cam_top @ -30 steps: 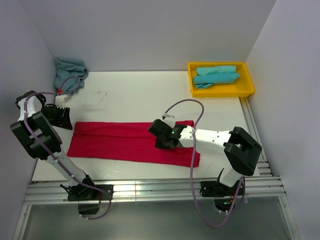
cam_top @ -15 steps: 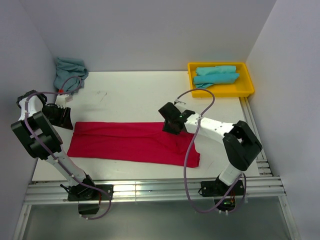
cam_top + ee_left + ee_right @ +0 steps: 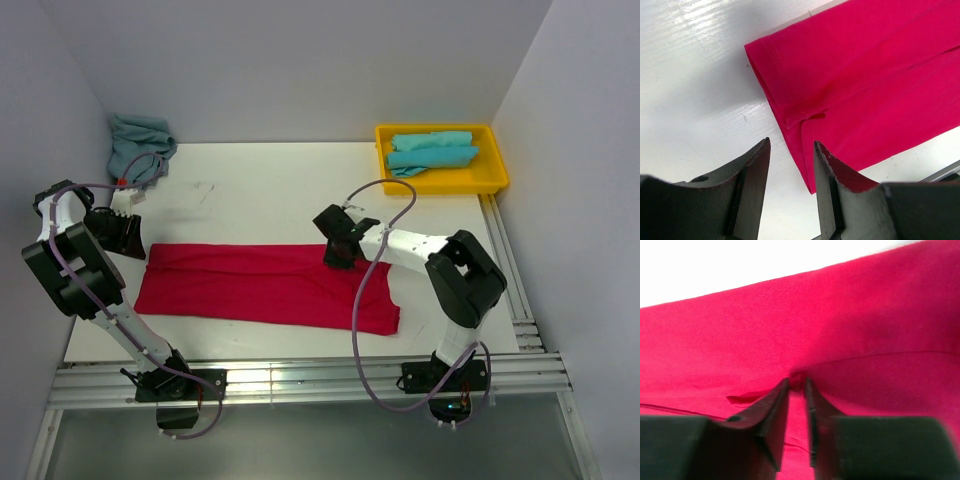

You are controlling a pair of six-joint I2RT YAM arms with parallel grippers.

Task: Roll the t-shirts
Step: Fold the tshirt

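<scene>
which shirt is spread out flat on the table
The red t-shirt, a long flat strip mid-table. One turquoise shirt is crumpled in the far left corner; the other turquoise shirts sit bundled in the yellow tray.

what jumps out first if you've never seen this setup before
The bright red t-shirt grabs the eye first. It is folded into a long band across the middle of the white table, with the right tool tipped down on its far edge near the right end. Next come the yellow tray in the far right corner, holding rolled turquoise t-shirts, and a crumpled turquoise t-shirt in the far left corner.
</scene>
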